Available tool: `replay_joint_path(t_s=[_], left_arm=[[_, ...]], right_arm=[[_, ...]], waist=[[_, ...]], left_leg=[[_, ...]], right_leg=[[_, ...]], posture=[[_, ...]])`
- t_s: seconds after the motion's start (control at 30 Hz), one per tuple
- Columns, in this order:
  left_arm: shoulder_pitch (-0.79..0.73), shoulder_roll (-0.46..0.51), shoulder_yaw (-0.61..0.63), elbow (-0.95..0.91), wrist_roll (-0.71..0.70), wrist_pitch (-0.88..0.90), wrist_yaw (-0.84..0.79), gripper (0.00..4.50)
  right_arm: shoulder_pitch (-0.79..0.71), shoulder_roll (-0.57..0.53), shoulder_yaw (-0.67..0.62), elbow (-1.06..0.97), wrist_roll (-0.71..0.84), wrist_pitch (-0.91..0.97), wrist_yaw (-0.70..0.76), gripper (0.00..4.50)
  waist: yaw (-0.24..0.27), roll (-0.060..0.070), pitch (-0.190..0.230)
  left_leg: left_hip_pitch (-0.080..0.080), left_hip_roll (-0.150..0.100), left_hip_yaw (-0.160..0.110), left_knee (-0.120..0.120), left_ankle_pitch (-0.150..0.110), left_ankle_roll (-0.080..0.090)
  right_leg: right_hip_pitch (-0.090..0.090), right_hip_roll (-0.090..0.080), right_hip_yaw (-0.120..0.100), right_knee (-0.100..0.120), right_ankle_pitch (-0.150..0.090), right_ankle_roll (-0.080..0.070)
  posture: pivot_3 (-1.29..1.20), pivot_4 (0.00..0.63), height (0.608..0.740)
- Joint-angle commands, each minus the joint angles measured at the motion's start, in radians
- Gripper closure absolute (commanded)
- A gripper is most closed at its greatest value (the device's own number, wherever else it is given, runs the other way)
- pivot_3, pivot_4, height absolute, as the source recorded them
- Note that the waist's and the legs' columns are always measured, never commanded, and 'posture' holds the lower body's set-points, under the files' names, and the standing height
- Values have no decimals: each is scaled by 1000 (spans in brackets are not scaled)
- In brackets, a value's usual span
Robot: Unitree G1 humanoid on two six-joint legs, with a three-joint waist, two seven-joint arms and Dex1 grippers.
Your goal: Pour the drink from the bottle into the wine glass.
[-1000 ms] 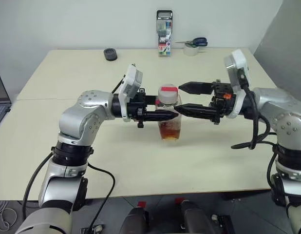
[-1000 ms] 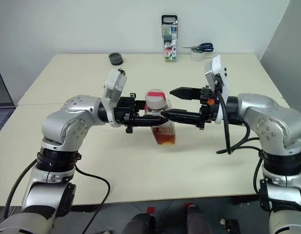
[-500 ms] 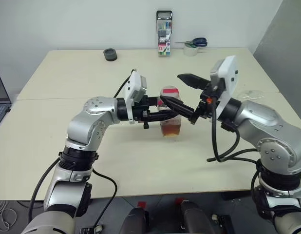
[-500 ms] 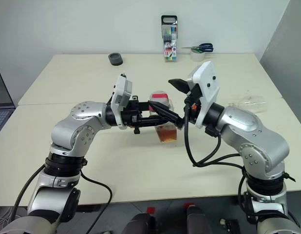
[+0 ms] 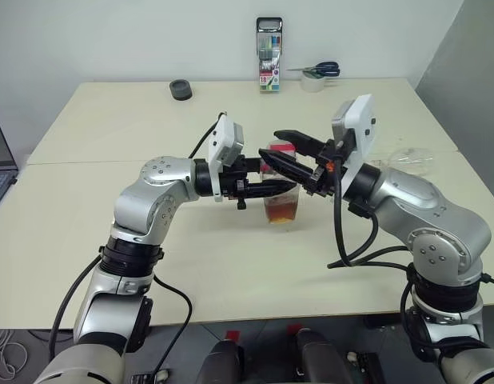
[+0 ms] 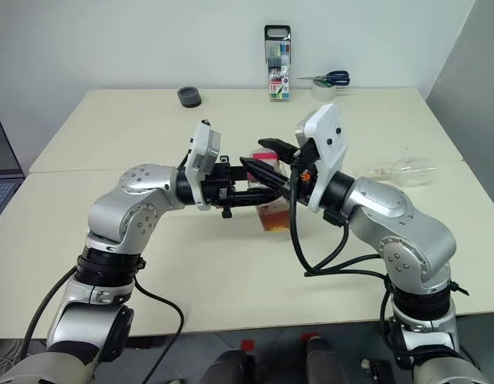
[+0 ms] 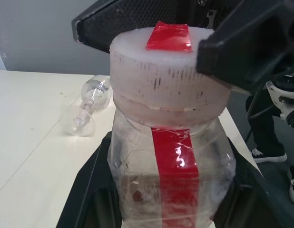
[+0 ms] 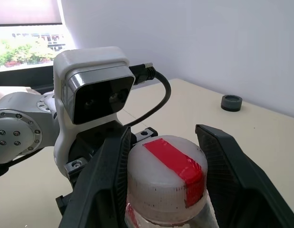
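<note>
Amber, tea-like drink (image 5: 280, 211) is sitting in the lower part of the small clear plastic bottle (image 5: 280, 196) with its red label strip, near the centre of the left eye frame. I am clamping my left gripper (image 5: 285, 187) shut around that bottle's squarish body, my black fingers (image 7: 90, 190) pressing on both of its sides in the left wrist view. The bottle is held upright above the pale beige table (image 5: 231, 264), its foot well clear of the top.

My right gripper (image 5: 279, 150) is coming in from the right of the frame, its two fingers (image 8: 106, 175) flanking the round white cap with the red tape (image 8: 167, 178). They are lying just beside the cap's rim in the right wrist view, partly closed; I cannot tell whether they are pressing on it.

The clear stemmed wine glass (image 5: 408, 156) is lying on its side at the right edge of the table, well apart from the bottle, with my right arm standing between them. In the left wrist view the glass is showing beyond the bottle, foot towards the camera.

Along the far edge, at the upper part of the frame, a case of coloured markers (image 5: 269, 54) is standing upright, a roll of tape (image 5: 313, 82) with blue-handled scissors (image 5: 321, 70) on it is lying just to its right, and a small dark round object (image 5: 181, 89) is sitting to the upper left.
</note>
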Motion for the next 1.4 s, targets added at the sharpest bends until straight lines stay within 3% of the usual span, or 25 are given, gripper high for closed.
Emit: replay_joint_path(t_s=[0.03, 0.1, 0.2, 0.37, 0.53, 0.6, 0.87, 1.13, 1.4], left_arm=[[-28, 7, 16, -30, -6, -17, 0, 2631], [-32, 6, 16, -37, -11, -13, -3, 2631], [-45, 6, 19, -49, -45, 12, -29, 2631], [-80, 21, 6, -41, -73, 28, -112, 2631], [-102, 18, 17, -39, -77, 46, -113, 2631], [-92, 26, 29, -44, -71, 46, -102, 2631], [-40, 25, 47, -72, -71, 46, -45, 2631], [-32, 7, 38, -71, -72, 37, -20, 2631], [-48, -6, 21, -47, -62, 23, -37, 2631]], right_arm=[[-13, -2, -26, -13, 26, -19, 14, 2665], [-22, -15, -32, 5, 45, -23, 52, 2665], [-75, -72, -26, 107, 60, -71, 220, 2665], [-209, -161, 91, 368, -2, -212, 621, 2665], [-271, -173, 102, 492, -60, -282, 712, 2665], [-267, -181, 53, 488, -31, -237, 667, 2665], [-87, -194, -99, 179, 101, -48, 398, 30], [-56, -28, -91, -32, 100, 35, 7, 30], [-69, -15, -45, -37, 54, 10, -52, 30]], waist=[[0, 0, 0], [0, 0, 0], [0, 0, 0], [-2, 0, 0], [-1, 0, 0], [-1, 0, 0], [4, 0, 0], [-1, 0, 0], [2, 0, 0]], left_leg=[[0, 0, 0, 0, 0, 0], [0, 0, 0, 0, 0, 0], [0, 0, 0, 0, 0, 0], [1, 0, 1, 0, -1, 2], [1, 1, 1, 0, -1, 1], [1, 1, 1, 0, 0, 0], [0, 0, 0, 0, 0, 0], [1, 1, 0, 0, 0, 0], [0, 0, 0, 0, 0, 0]], right_leg=[[0, 0, 0, 0, 0, 0], [0, 0, 0, 0, 0, 0], [0, 2, 0, 0, 0, 0], [1, 4, 0, -1, 0, 0], [1, 4, 0, 0, 0, 0], [1, 2, 0, 0, 0, 0], [1, -1, 0, -1, 0, 0], [0, -1, 0, 1, 0, 0], [0, -1, 0, 0, 0, 0]], posture=[[0, 150, 740], [0, 150, 740], [0, 150, 740], [0, 150, 740], [0, 150, 740], [0, 150, 740], [0, 150, 740], [0, 150, 740], [0, 150, 740]])
